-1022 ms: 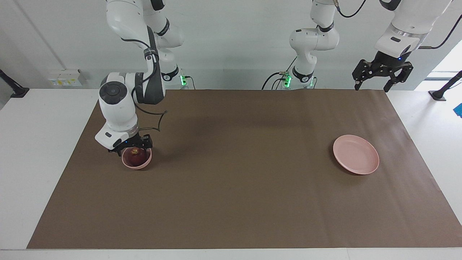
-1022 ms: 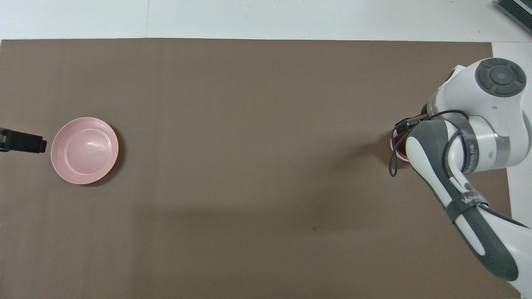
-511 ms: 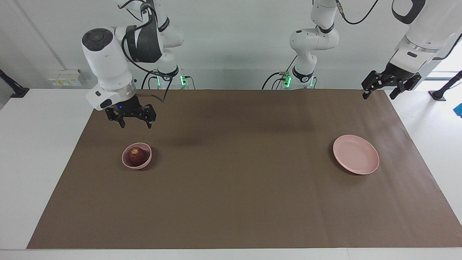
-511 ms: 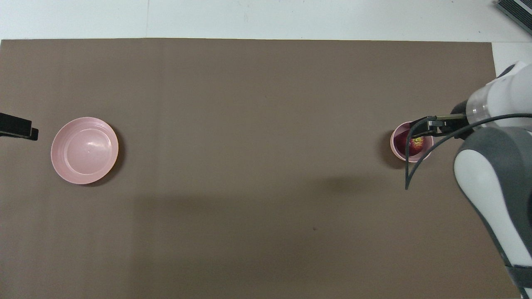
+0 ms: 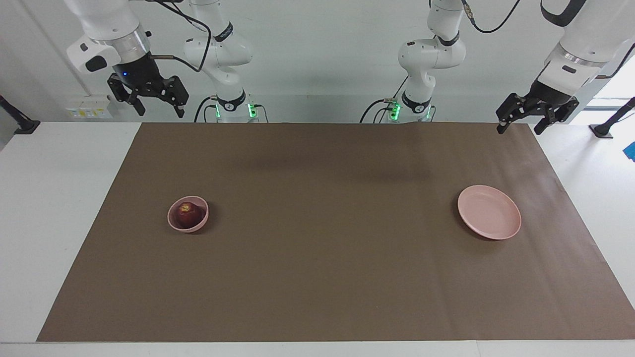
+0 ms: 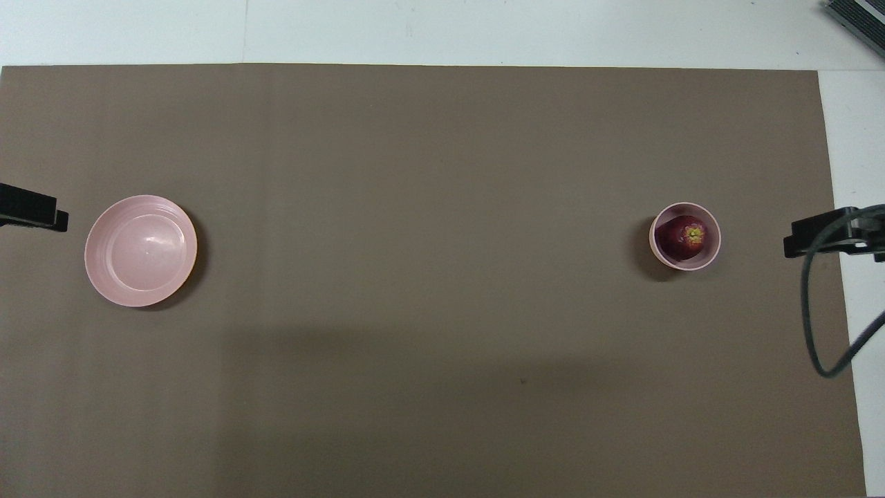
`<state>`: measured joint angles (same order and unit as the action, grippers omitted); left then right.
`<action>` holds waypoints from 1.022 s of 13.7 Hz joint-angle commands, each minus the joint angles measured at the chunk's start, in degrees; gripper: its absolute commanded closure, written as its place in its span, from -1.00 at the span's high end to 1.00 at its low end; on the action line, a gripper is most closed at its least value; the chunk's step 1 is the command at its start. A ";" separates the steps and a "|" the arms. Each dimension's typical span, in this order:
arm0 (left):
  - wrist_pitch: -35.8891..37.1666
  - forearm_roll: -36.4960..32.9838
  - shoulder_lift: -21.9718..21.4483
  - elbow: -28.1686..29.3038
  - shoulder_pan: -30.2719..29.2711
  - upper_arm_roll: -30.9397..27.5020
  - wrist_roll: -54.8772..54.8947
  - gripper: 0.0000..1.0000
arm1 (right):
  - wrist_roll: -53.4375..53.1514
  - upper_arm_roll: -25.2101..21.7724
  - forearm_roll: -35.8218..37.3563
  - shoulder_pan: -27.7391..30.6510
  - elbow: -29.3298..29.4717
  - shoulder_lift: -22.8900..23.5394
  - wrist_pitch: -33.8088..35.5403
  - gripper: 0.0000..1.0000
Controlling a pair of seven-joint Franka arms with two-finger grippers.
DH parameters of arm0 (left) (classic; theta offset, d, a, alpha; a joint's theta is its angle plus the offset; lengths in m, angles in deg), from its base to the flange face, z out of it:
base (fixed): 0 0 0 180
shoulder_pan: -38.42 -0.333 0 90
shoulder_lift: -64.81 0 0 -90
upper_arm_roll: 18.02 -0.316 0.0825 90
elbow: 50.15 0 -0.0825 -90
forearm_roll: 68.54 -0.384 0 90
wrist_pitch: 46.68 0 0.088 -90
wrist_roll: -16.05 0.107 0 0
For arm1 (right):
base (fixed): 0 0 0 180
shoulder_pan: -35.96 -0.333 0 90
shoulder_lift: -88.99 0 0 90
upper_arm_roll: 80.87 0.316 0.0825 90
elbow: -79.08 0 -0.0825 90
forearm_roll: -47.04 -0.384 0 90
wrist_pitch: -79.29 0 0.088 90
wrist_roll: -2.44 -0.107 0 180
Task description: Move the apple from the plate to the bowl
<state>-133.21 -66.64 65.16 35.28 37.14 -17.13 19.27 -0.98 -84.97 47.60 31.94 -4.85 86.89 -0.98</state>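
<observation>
Up went the right gripper (image 5: 154, 102), fingers spread wide, holding nothing, over the counter's (image 5: 59, 208) edge. Left gripper (image 5: 520, 120) waits, fingers spread. Apple (image 5: 187, 214) sits in bowl (image 5: 173, 223); plate (image 5: 488, 218) is bare.

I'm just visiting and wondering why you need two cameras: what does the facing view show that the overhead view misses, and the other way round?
Only the facing view shows much of the two arms, raised near their bases, with the right pincer and left pincer both open and empty. Only the overhead view looks straight down into the bowl, showing the apple's yellowish stem patch plainly; of the pincers it catches just the tips at its edges. Both show the apple in the bowl, the bare plate and the brown mat.
</observation>
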 commanded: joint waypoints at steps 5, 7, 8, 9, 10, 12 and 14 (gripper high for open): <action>1.28 0.47 -0.70 -0.18 -0.48 -0.36 -0.50 1.00 | 5.36 -0.47 -0.65 1.83 -4.93 -3.53 -2.51 1.00; 1.28 0.47 -0.70 -0.18 -0.48 -0.36 -0.50 1.00 | 5.36 -0.48 -0.65 2.09 -5.19 -3.62 -2.87 1.00; 1.28 0.47 -0.70 -0.18 -0.65 -0.36 -0.50 1.00 | 5.45 -0.48 -0.56 2.09 -5.28 -3.71 -2.87 1.00; 1.63 0.47 -0.70 -0.18 -0.83 -0.36 -0.50 1.00 | 5.45 -0.48 -0.56 2.09 -5.19 -3.62 -2.87 1.00; 4.15 0.47 -1.23 -0.01 -0.92 -0.44 -0.50 1.00 | 5.45 -0.48 -2.04 2.53 -4.23 -3.01 -2.00 1.00; 6.46 0.47 -1.32 -0.09 -0.92 -0.44 -0.50 1.00 | 5.45 -0.65 -2.58 2.88 -3.34 -3.00 0.63 1.00; 6.29 0.47 -1.32 -0.09 -0.66 -0.36 -0.50 1.00 | 5.62 -0.92 -2.67 3.06 -3.52 -3.18 0.12 1.00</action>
<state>-128.20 -66.63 64.50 35.27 36.48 -17.51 19.25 2.94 -85.57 46.87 34.04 -8.12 84.47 -1.39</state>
